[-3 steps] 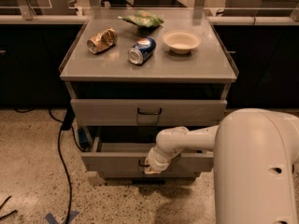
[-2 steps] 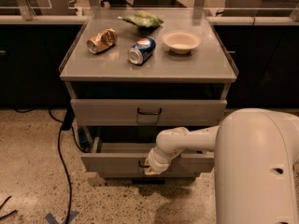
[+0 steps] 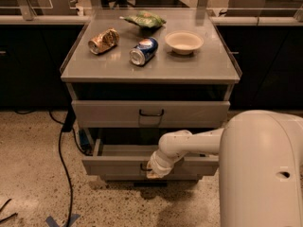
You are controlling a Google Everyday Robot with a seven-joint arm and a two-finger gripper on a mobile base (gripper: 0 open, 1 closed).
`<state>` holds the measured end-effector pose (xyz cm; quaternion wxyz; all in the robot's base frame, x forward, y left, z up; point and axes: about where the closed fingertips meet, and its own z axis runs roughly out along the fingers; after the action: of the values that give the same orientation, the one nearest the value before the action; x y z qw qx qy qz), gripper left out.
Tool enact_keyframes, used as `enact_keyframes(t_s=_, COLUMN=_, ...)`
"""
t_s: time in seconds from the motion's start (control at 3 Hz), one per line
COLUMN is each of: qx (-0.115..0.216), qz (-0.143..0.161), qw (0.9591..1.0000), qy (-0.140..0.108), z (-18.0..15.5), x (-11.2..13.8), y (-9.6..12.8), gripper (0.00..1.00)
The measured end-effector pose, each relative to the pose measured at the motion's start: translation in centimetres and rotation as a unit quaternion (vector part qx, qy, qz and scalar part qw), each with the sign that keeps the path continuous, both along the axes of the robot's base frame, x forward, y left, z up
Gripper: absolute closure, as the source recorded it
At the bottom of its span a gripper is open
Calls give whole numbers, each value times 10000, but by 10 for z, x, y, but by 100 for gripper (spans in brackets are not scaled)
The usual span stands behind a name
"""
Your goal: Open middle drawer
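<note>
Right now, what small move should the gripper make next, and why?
Probably a short, straight pull outward. The gripper sits at the front centre of the middle drawer, which stands only a little out from the cabinet, showing just a narrow strip of its inside.

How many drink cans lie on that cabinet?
2: a crushed gold can at left, a blue can right of it. The tool sits at the pulled-out drawer below.

Dim warm overhead light washing cabinet top (image 3: 189,65), glaring faintly; recesses (image 3: 142,91) sinking into shadow; shadow pooling on floor (image 3: 38,174) beneath gripper (image 3: 154,169) resting at middle drawer (image 3: 113,165) front.
</note>
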<state>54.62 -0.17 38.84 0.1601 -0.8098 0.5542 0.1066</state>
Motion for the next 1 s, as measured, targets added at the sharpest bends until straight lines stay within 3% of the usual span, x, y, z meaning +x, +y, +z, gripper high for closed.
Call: enact_keyframes(t_s=1.0, qx=-23, qz=53, qw=9999, qy=82, z=-1, x=-9, y=0, gripper=100)
